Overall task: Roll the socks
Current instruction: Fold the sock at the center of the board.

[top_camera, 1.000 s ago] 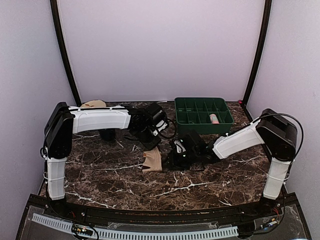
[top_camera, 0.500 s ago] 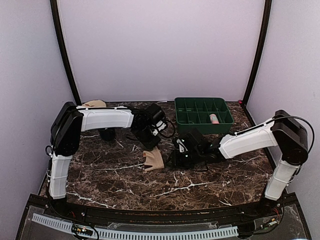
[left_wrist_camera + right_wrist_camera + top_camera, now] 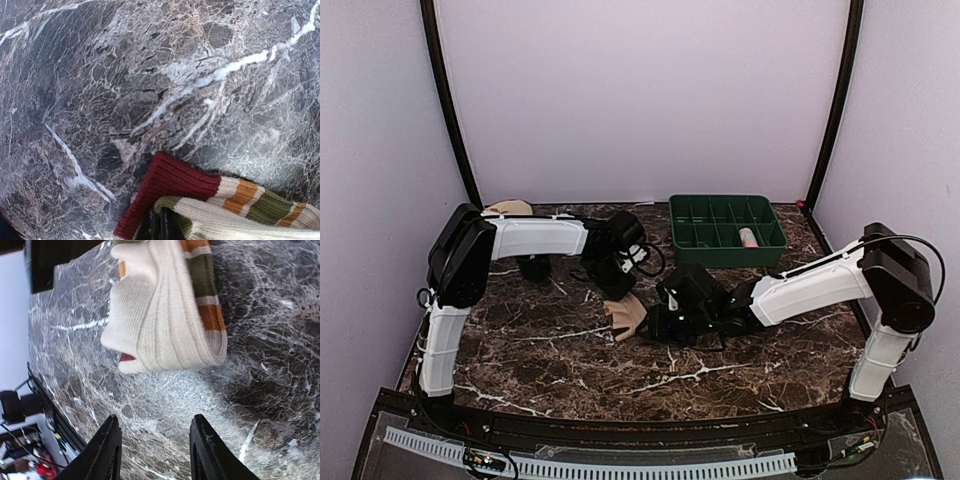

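Grip on tan striped sock (image 3: 215, 205) by left gripper (image 3: 618, 290): pinched fully shut, dark fingers almost buried in fabric at bottom edge of left wrist view, red cuff and cream, orange and green bands bunched around them. Hangs folded from that pinch, cream ribbed part lowest in right wrist view, sliver of red showing inside the fold; cannot tell whether lower end touches marble table (image 3: 540, 350). On right gripper (image 3: 155, 422), fingers (image 3: 107, 450) spread moderately wide, nothing between them but tabletop, tips pointing at sock and near it, not touching. From above: sock near table centre, slightly left, left gripper directly over it, right gripper just beside it on the right. Left arm stretched across from back left, right arm reaching in low from right edge. Behind right gripper, green bin (image 3: 680, 213) with divided compartments at back of table; pink sock (image 3: 748, 237) bundled small in a compartment toward bin's right end, marks too small to make out. Beige plate (image 3: 508, 208) at back left, partly hidden behind left arm.
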You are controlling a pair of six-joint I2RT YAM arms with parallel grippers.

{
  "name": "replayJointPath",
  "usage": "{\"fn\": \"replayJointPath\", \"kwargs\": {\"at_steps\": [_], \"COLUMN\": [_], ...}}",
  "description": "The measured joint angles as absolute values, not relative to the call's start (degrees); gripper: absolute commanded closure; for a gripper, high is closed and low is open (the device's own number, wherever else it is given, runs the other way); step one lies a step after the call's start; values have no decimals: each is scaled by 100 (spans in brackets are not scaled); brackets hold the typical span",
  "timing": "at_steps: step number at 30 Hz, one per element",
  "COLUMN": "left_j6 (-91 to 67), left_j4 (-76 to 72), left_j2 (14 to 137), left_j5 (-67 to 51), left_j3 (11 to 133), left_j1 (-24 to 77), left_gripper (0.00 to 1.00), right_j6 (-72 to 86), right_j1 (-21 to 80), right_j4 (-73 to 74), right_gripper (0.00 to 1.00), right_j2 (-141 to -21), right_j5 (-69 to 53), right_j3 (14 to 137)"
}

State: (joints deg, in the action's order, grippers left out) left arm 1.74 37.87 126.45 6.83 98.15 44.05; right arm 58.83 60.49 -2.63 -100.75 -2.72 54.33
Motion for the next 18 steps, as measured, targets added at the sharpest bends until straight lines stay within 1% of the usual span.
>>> {"fn": "replayJointPath", "kwargs": {"at_steps": [2,11,12,16,18], "left_j6": [172,82,82,78,69], "left_j4": [3798,3841,3839,3824,3809], "left_j2": [12645,12648,12648,12648,12648], "left_j5": [642,456,429,353,331], "left_j3": [9821,9808,9804,9793,9782], "left_j1": [4381,4348,4348,4333,4329], "left_gripper": [100,100,99,84,74], "right_j6": [6088,6840,6899,6742,6364], "right_j1": [6049,6031,6031,6031,6034], "right_j4": [-379,-871,-906,-714,-327], "right_gripper": [53,53,53,52,52], "right_j2": [-10125,-10440,-10464,-10479,-10479], "right_j5": [-246,1,21,163,296], "right_j3": [5395,5395,5395,5472,5686]}}
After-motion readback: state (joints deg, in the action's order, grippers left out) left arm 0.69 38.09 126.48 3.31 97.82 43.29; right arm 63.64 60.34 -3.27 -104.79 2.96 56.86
